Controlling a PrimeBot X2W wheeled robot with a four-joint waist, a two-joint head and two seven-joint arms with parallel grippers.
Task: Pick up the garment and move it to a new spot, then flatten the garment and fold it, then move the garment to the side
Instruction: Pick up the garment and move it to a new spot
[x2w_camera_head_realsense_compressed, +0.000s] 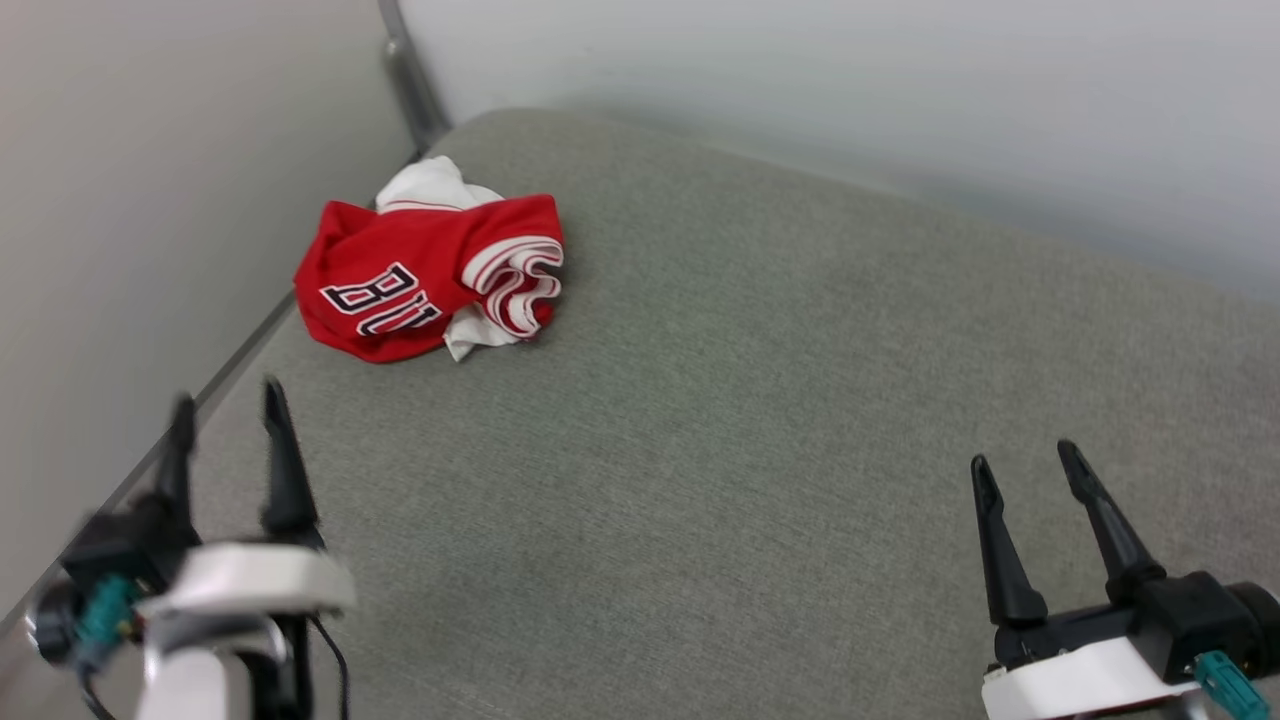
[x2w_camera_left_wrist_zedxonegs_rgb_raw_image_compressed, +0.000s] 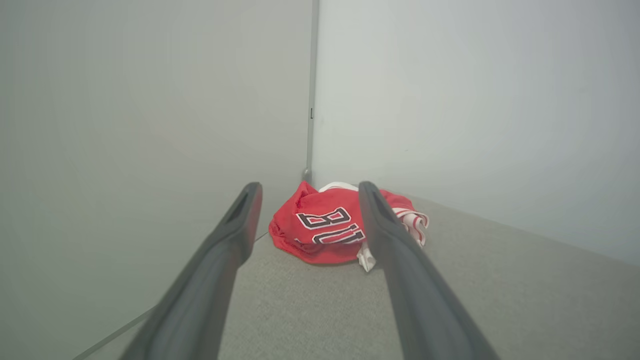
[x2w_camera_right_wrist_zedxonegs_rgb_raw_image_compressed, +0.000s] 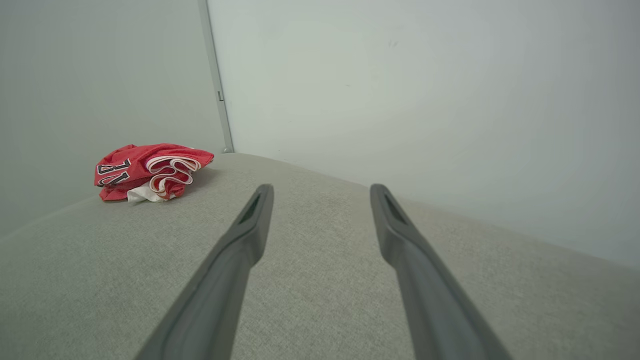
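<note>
Grey woven-fabric padded surface (x2w_camera_head_realsense_compressed: 760, 420) set into the corner of a plain room. Its far corner is rounded and lies close to a slim grey vertical strip (x2w_camera_head_realsense_compressed: 408, 80), where the pale left wall (x2w_camera_head_realsense_compressed: 140, 160) meets the pale back wall (x2w_camera_head_realsense_compressed: 850, 90). The garment (x2w_camera_head_realsense_compressed: 430, 275) lies crumpled in a loose heap on the surface near that corner, just beside the surface's left edge. Red cloth is uppermost, with black, white-outlined letters facing up, bunched red-and-white striped trim on the heap's right side, and white cloth showing at its far and near sides. The left gripper (x2w_camera_head_realsense_compressed: 227, 393) hovers at the lower left of the head view, over the surface's left edge, its jaws spread apart and holding nothing. In the left wrist view its two dark fingers (x2w_camera_left_wrist_zedxonegs_rgb_raw_image_compressed: 402, 260) frame the garment, which lies well ahead of the tips and apart from them. The right gripper (x2w_camera_head_realsense_compressed: 1022, 455) stands at the lower right of the head view, over the grey cloth and well apart from the garment — jaws likewise spread and empty. In the right wrist view the heap sits far off to the left of the fingers. The surface fabric lies smooth and flat around the heap.
</note>
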